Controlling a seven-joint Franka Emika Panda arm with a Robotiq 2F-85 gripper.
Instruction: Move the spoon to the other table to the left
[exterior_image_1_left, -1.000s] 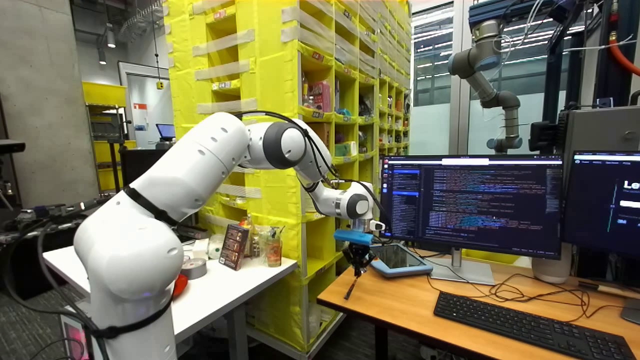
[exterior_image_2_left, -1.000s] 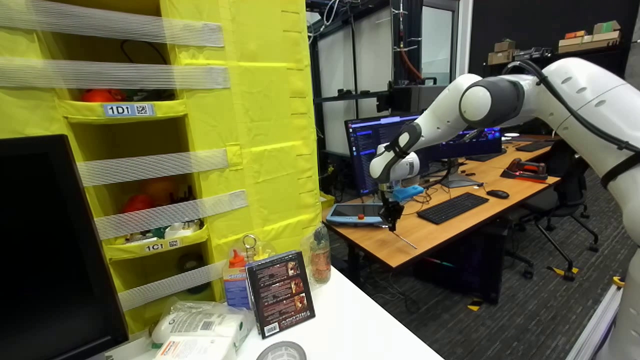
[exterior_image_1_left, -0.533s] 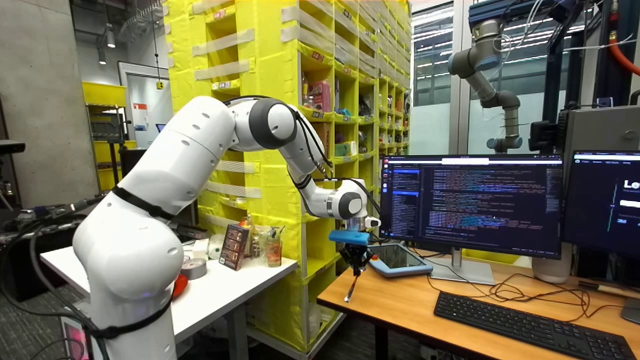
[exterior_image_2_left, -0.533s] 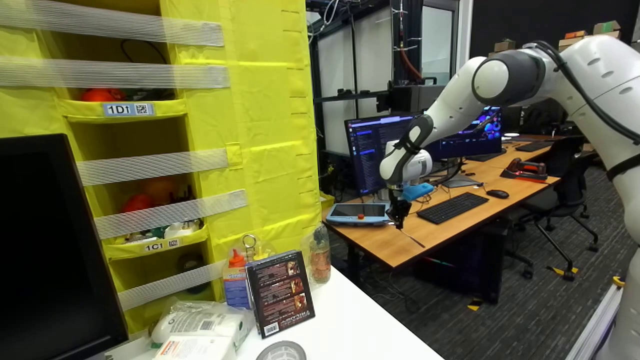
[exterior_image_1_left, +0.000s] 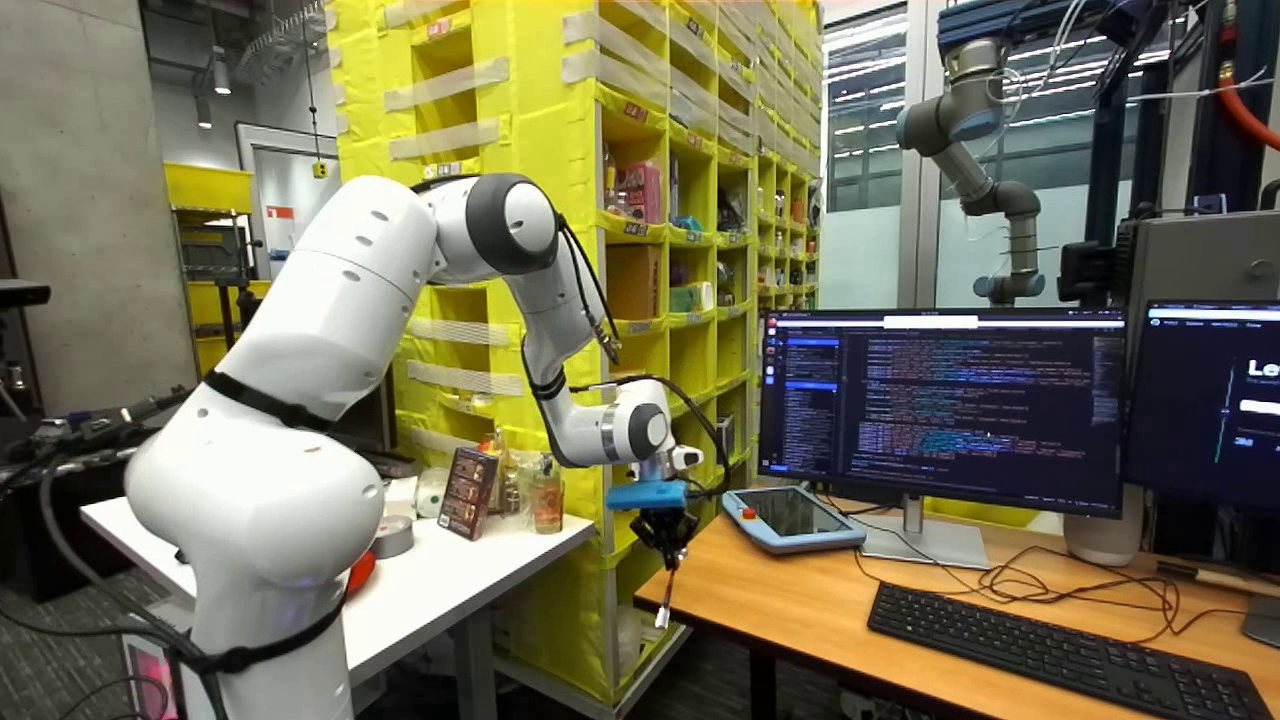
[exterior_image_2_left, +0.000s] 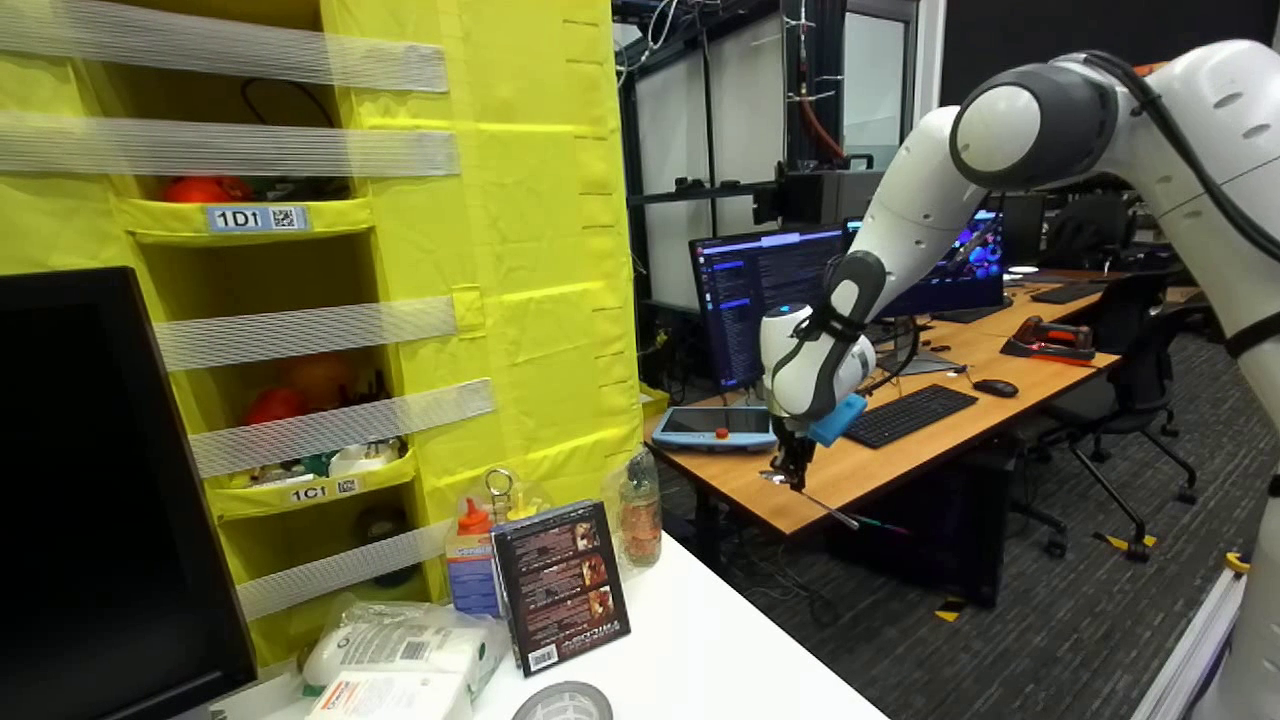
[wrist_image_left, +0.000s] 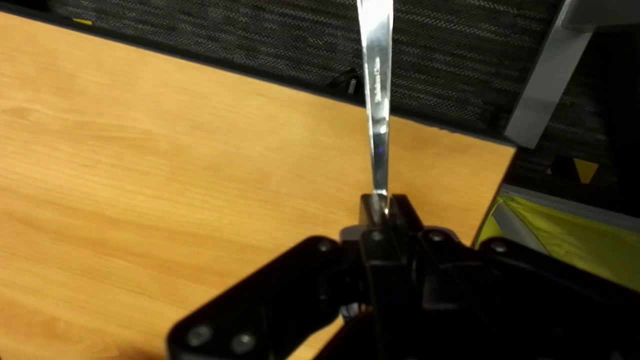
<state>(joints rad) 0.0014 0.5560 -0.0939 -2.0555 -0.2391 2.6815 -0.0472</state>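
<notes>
The silver spoon is pinched in my gripper (wrist_image_left: 380, 206), which is shut on it. Its handle (wrist_image_left: 378, 85) points up the wrist view, past the front edge of the wooden desk (wrist_image_left: 200, 150) and over the floor; most of its bowl is hidden behind the fingers. In an exterior view the spoon (exterior_image_1_left: 664, 605) slants down from the gripper (exterior_image_1_left: 672, 566) by the desk's left corner. Another angle has the spoon's handle (exterior_image_2_left: 830, 511) sticking out toward the desk edge below the gripper (exterior_image_2_left: 797, 484). The other table, white and flat-topped (exterior_image_1_left: 470, 575), stands left of the desk, across a gap.
A dark boxed case (exterior_image_1_left: 468, 493), a bottle (exterior_image_1_left: 547, 500), a tape roll (exterior_image_1_left: 391, 537) and a red item (exterior_image_1_left: 361, 570) occupy the white table. Yellow shelving (exterior_image_1_left: 555, 250) rises behind the gap. The desk bears a blue-framed tablet (exterior_image_1_left: 795, 520), a keyboard (exterior_image_1_left: 1060, 640) and a monitor (exterior_image_1_left: 940, 410).
The arm has swung left toward the white table and its elbow has risen. The spoon, still gripped, has travelled from above the desk to the desk's left corner.
</notes>
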